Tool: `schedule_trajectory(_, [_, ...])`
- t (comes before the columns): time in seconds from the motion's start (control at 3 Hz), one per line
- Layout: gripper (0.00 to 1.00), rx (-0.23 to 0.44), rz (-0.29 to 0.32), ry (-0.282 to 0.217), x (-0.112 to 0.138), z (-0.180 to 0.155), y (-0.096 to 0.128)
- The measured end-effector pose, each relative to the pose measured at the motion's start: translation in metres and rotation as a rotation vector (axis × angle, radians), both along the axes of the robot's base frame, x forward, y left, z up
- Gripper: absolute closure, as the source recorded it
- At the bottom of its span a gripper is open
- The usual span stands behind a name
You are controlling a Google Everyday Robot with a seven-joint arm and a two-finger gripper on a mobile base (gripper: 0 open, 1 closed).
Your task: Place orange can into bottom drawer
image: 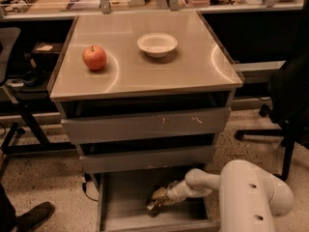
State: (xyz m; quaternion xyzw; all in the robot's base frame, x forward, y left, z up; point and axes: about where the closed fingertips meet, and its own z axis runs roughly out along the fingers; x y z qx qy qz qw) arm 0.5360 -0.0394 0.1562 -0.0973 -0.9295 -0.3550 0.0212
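The claw [162, 197] reaches low into the open bottom drawer [120, 209], near its middle. The can [154, 206] lies at the claw's tip, seemingly on the drawer floor; I cannot tell whether the claw grips it. On the surface [193, 76] above, an apple [94, 57] and a bowl [157, 44] stand apart.

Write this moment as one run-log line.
stage: placing | end effector: inside open grey metal bottom drawer, at small orange-brown drink can | red apple, white bowl: on cabinet top
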Motion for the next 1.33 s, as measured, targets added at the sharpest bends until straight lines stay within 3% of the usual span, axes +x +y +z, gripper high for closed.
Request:
schedule_trajectory(0.33, [1.00, -0.015, -0.017, 0.016, 0.0037, -0.0101, 0.0000])
schedule_trajectory(1.33, [0.34, -0.015, -0.017, 0.016, 0.0036, -0.0102, 0.0001])
